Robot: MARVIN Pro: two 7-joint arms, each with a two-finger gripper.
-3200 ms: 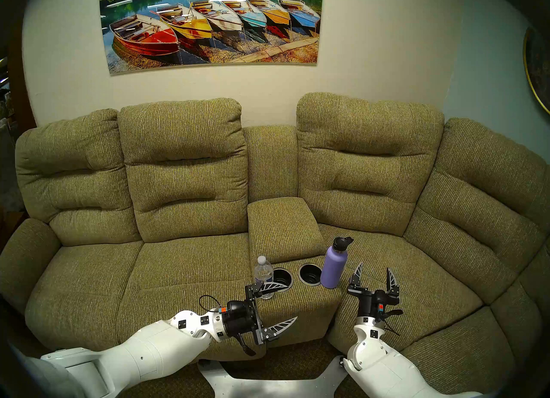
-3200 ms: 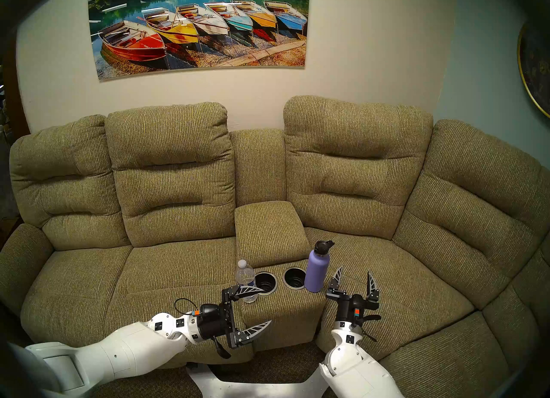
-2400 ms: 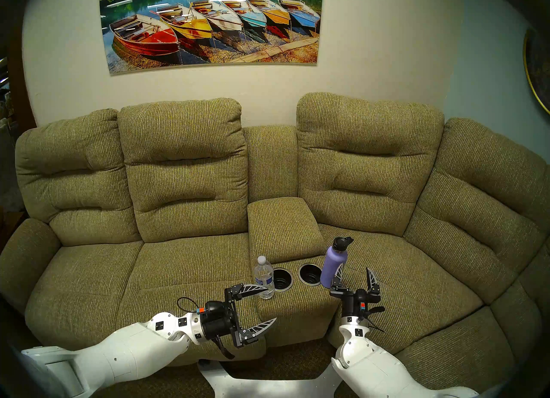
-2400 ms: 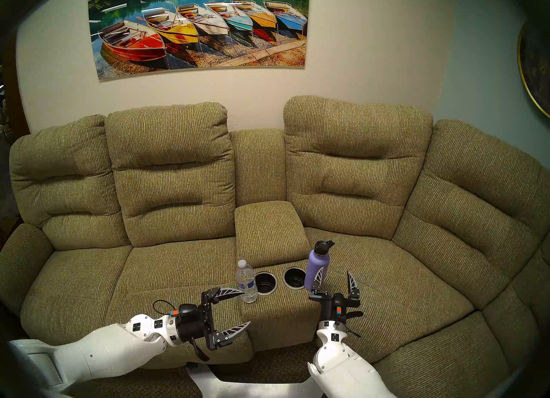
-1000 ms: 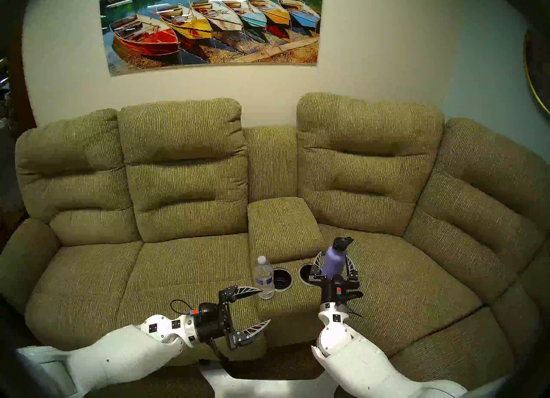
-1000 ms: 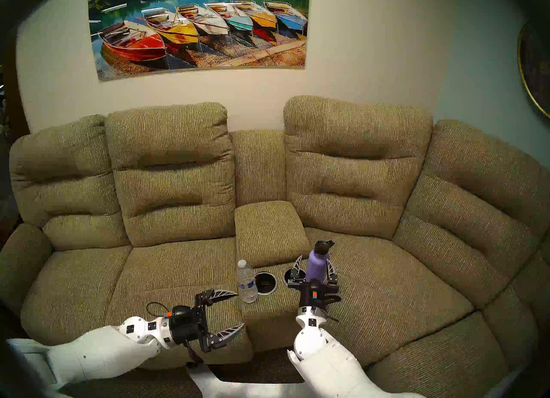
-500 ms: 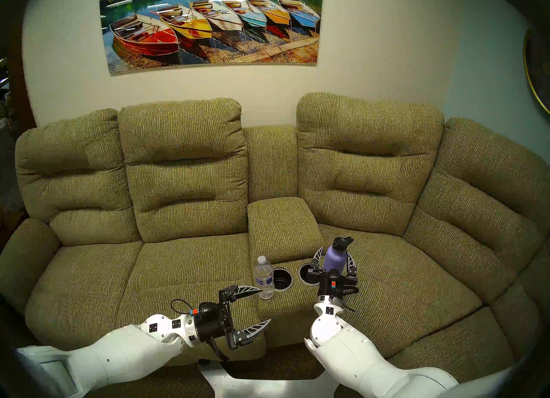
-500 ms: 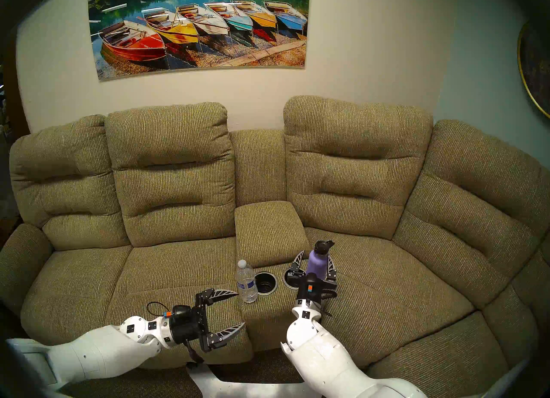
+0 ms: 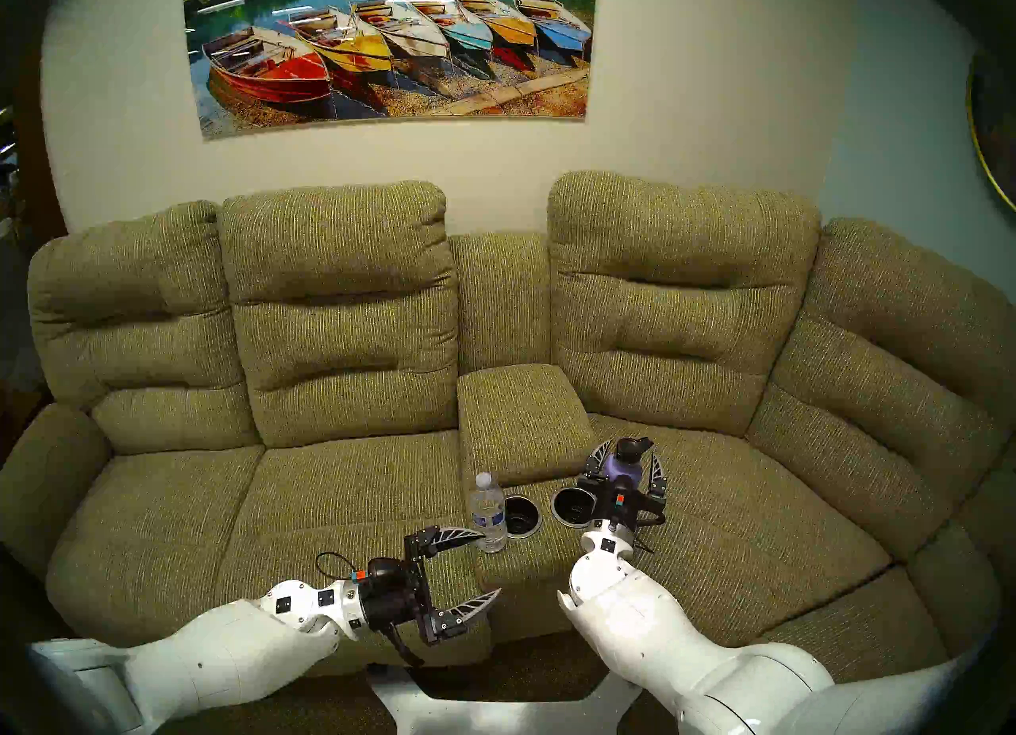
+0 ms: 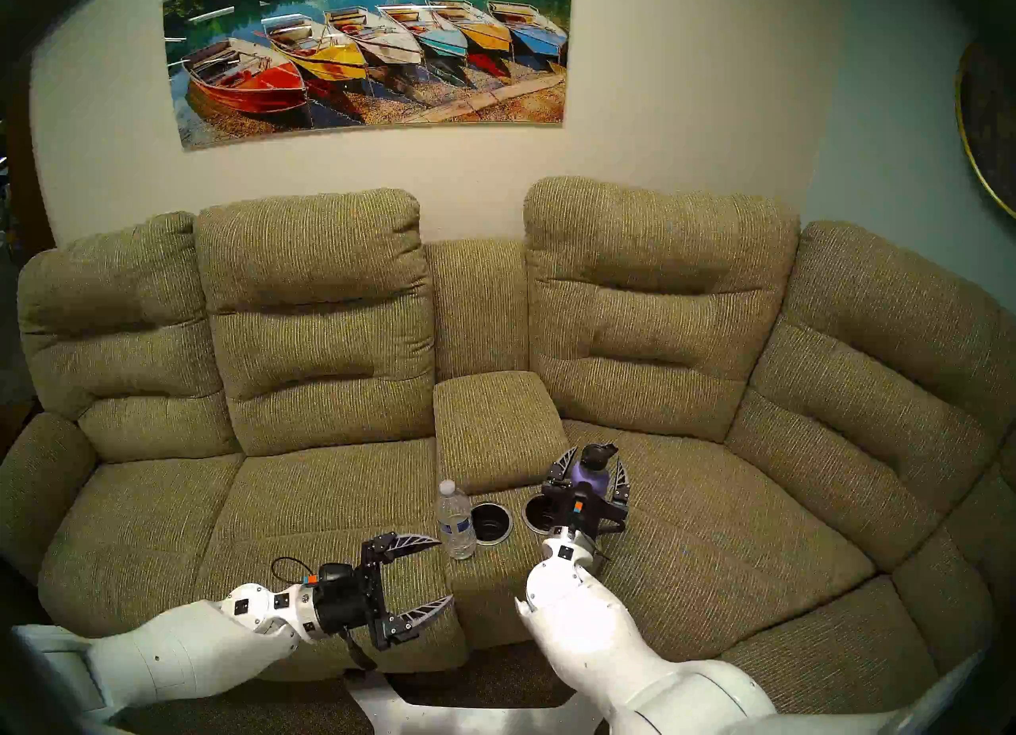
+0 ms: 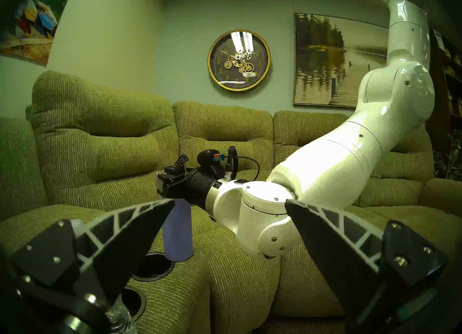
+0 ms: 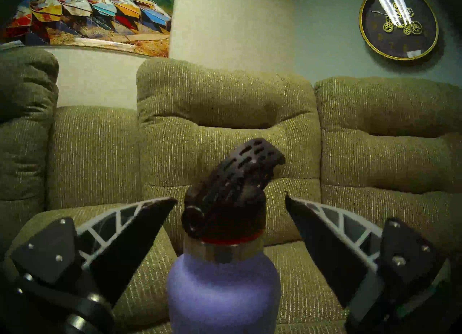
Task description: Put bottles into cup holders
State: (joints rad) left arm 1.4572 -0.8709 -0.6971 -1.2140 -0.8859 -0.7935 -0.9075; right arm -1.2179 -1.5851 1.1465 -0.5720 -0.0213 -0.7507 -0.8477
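A: What does the room look like?

B: An olive-green woven sofa (image 9: 341, 332) curves along a cream wall. Above it hangs a painting of rowboats (image 9: 393, 38); on the side wall there is a gold-rimmed clock (image 11: 239, 60) with exposed gears and a lake picture (image 11: 340, 61).

A: And the surface that matters?

B: The sofa's centre console (image 9: 525, 426), in the same fabric. Near its front sit the two cup holders, the left one (image 9: 521, 515) and the right one (image 9: 572, 505). Both hold nothing.

A: Where are the bottles?

B: The clear water bottle (image 9: 487, 511) stands upright just left of the left holder. The purple flask (image 12: 222, 293) stands upright just right of the right holder.

A: The tools?

B: The right tool (image 12: 231, 202) has its fingers spread on either side of the flask's black cap (image 12: 232, 188), with a gap on each side. The left tool (image 9: 489, 563) is spread wide near the water bottle, holding nothing.

A: Any readable writing?

B: The water bottle has a dark label, too small to read. The clock's numerals are blurred.
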